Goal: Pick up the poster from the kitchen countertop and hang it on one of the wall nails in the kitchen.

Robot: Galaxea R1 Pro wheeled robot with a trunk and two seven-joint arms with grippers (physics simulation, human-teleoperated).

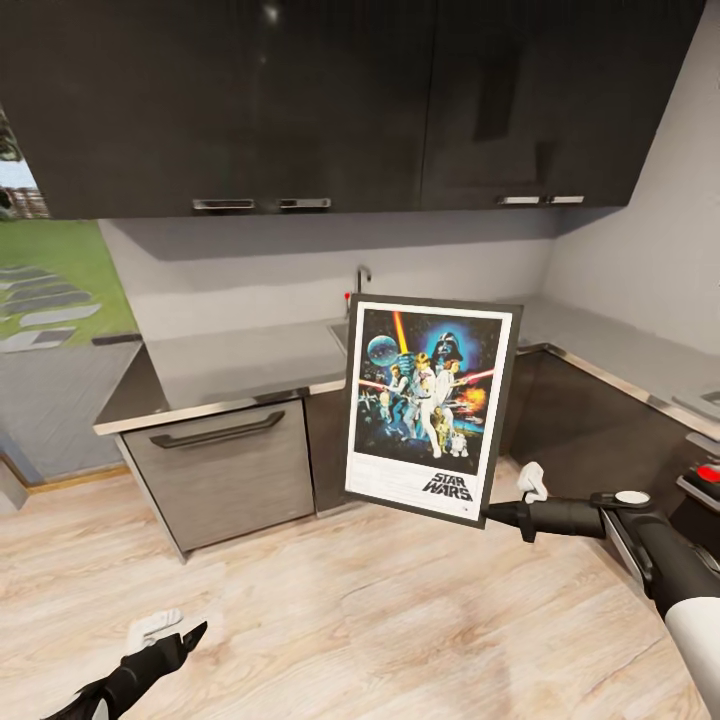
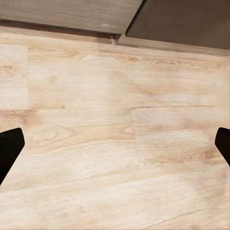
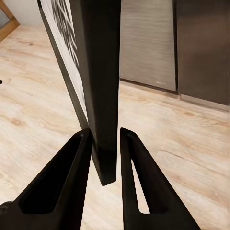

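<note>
Kitchen corner, dark worktop under black cabinets | right hand pinched Star Wars poster by lower corner, upright in mid-air above wood floor | left hand spread, idle | risk: corner-only pinch could let frame pivot or slip.

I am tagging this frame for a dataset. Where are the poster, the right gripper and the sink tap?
poster [image 1: 428, 405], head view, on the printed picture.
right gripper [image 3: 105, 143], right wrist view, between its fingertips, clamped on the frame.
sink tap [image 1: 361, 277], head view, on the spout.
</note>
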